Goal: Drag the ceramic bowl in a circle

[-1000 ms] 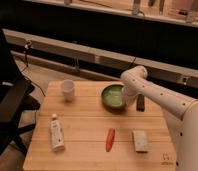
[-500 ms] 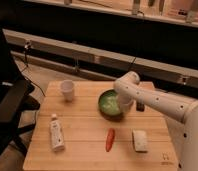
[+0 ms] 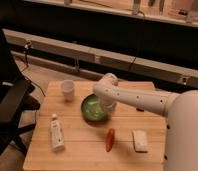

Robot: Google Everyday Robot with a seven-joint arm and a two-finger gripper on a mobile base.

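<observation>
The ceramic bowl [image 3: 93,109] sits left of the frame's centre, flat on the wooden bench [image 3: 84,152]. It is round, shallow and green-glazed, with a paler inside. Judged as glazed ceramic, it should be stiff, fairly heavy for its width and slick, so it would likely slide on the wood rather than tip. It could also chip if knocked against a neighbour. The sensible hold is at the rim, either pinching the wall or pressing on its inner side, with the pull kept low so the base stays flat through the circle.

The end effector [image 3: 106,105] is down at the bowl's right rim, directly under the white wrist that reaches in from the right of the frame. The wrist covers it, so although it is shut, I cannot tell whether it is clamped on the rim, or whether it touches the bowl at all. The bowl's right edge is hidden the same way.

A white cup [image 3: 67,90] stands near the bowl to its upper left. A red, pepper-like object [image 3: 110,139] lies just below it to the right, and a wide circle could brush it. Further out are a pale block [image 3: 140,140] at lower right and a white tube [image 3: 56,136] at lower left, its label unreadable. The robot's body cuts off the bench's right edge.
</observation>
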